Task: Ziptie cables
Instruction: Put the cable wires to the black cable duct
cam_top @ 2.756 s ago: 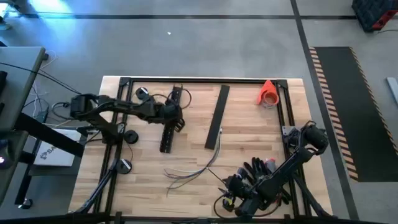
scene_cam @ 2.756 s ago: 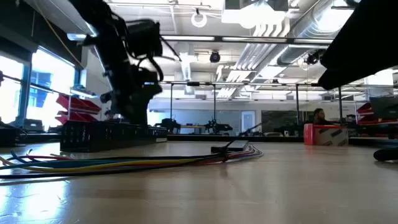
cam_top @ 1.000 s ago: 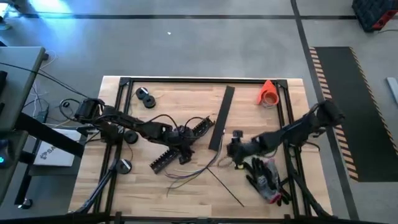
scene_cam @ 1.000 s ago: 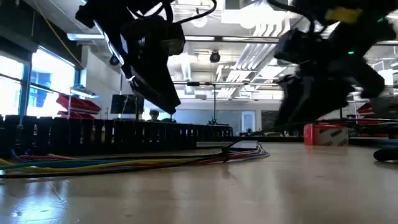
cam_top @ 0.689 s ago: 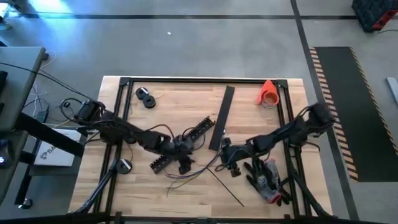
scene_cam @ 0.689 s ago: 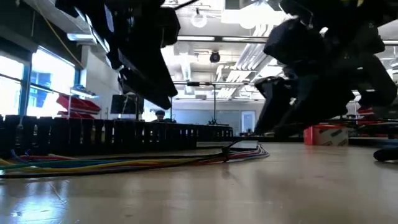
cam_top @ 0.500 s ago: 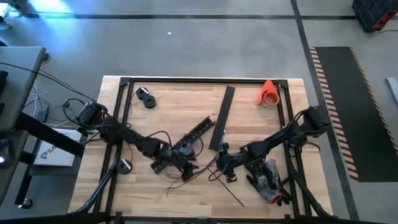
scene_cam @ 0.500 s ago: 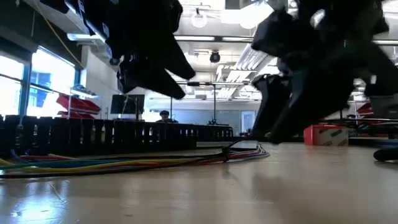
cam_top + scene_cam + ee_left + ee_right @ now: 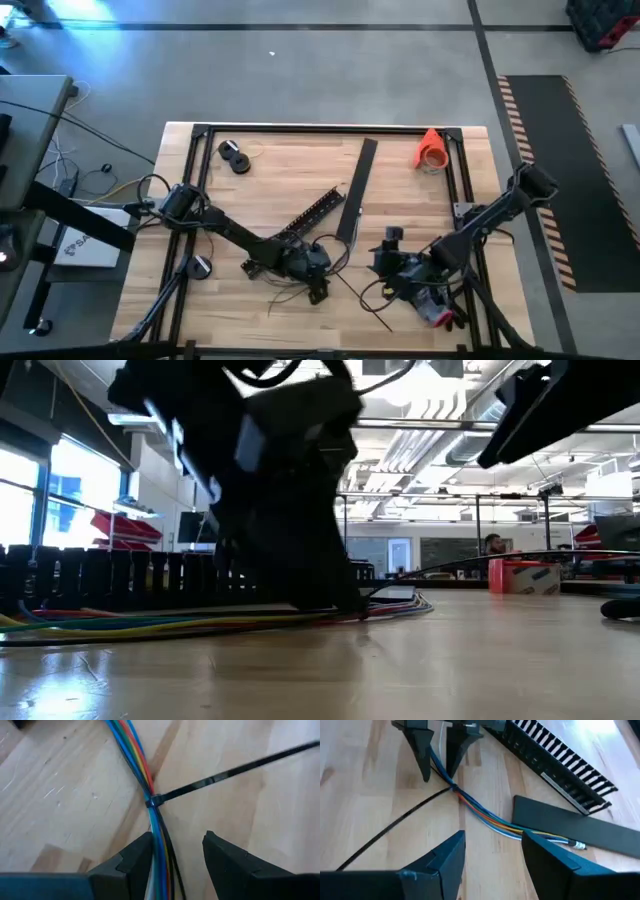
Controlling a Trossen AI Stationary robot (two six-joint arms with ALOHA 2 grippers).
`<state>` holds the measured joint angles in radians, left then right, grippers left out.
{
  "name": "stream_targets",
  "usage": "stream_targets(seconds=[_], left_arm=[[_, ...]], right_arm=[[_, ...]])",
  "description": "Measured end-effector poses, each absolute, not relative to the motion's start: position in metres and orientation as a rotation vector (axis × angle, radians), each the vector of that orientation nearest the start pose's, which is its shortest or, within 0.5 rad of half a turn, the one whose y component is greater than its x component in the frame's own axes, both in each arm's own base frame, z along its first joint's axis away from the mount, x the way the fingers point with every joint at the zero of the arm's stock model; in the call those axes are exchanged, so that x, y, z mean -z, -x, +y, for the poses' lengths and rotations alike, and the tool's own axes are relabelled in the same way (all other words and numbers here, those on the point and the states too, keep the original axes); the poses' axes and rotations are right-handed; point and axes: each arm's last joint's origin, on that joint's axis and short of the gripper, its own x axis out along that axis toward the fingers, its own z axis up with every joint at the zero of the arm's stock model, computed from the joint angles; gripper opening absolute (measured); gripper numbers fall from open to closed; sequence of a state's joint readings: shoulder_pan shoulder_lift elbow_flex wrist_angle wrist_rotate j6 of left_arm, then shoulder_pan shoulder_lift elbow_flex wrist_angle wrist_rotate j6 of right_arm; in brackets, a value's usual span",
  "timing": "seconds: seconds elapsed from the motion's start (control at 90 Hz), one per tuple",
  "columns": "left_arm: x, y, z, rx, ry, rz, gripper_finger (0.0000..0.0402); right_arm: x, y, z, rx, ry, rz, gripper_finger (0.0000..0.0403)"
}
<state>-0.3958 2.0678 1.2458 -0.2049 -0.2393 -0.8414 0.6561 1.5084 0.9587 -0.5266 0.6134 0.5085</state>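
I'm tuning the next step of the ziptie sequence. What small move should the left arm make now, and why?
Probably close the left end effector on the cables. Its fingers are open and straddle the bundle just below the zip tie already looped around it. The right end effector waits open farther back.

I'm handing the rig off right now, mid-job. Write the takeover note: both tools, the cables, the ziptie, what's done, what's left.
Left tool: open, low over the table, fingers straddling the cables just beside the ziptie head.
Right tool: open, holding nothing, set back from the bundle and facing the tie.
Cables: flat on the table, one end by the flat bar, near the slotted bar.
Done: ziptie is looped round the bundle and looks snug; its long tail sticks out loose above the wood.
Left: probably close on the cables and pull the tail to confirm it is tight.
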Motion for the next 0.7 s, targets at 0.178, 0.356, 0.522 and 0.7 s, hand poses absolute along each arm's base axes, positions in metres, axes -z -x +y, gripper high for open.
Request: stream_targets(seconds=[0.178, 0.356, 0.522, 0.7], left_arm=[[-0.106, -0.376, -0.148, -0.382, 0.299, 1.042, 0.0152], [-0.105, -0.374, -0.15, -0.256, 0.216, 1.121, 0.0075], [-0.109, -0.368, -0.164, -0.169, 0.193, 1.139, 0.0011], [-0.131, -0.354, -0.175, 0.042, 0.11, 1.188, 0.001]], right_arm=[[-0.208, -0.235, 0.169, 0.137, 0.143, 0.849, 0.0181], [-0.21, -0.233, 0.173, 0.17, 0.115, 0.799, 0.0181], [-0.21, -0.238, 0.177, 0.116, 0.015, 0.807, 0.0181], [-0.2, -0.241, 0.178, -0.119, 0.119, 0.947, 0.0181]])
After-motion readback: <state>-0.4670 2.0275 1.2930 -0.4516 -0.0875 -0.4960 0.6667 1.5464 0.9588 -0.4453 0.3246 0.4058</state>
